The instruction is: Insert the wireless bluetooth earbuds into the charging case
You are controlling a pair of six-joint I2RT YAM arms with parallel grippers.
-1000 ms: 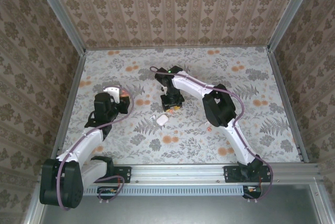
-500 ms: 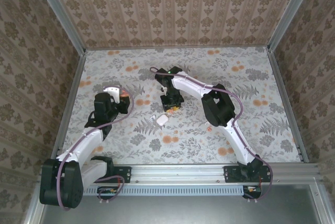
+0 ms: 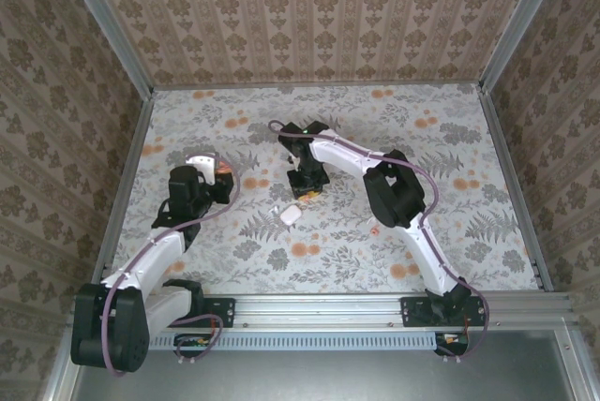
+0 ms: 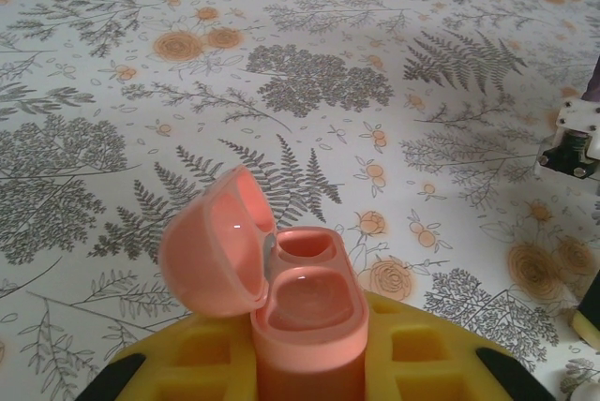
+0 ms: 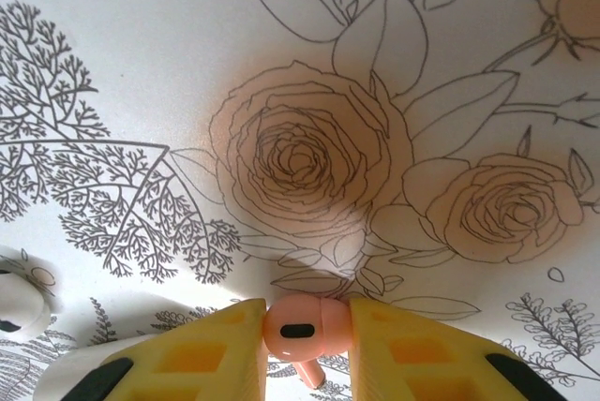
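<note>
The charging case (image 4: pixel 302 303) is seen in the left wrist view as a glossy orange-pink shell, held upright between the yellow fingers (image 4: pixel 192 359) of the left gripper (image 4: pixel 307 356), whose jaws are closed narrowly against its two sides. Its hinged lid (image 4: pixel 214 253) is swung open to the left, and two rounded wells are exposed in the top of the body, both bare. In the top view the case (image 3: pixel 223 170) is carried at the tip of the left gripper (image 3: pixel 217 174), over the left part of the floral-printed table (image 3: pixel 450 232).

An earbud (image 5: pixel 296 329), orange-pink like the case, is pinched between the yellow fingers (image 5: pixel 211 349) of the right gripper (image 5: pixel 306 328), with both jaws pressed against it and its short stem pointing down. A small dark oval mark is seen on its face; any lettering is too small to be read. In the top view the right gripper (image 3: pixel 307 189) is pointed down at the middle of the table, well apart from the left one.

A small white rounded object (image 3: pixel 291 216) lies on the table between the two grippers, nearer the right one, and its edge (image 5: pixel 19 303) is caught at the lower left of the right wrist view.
</note>
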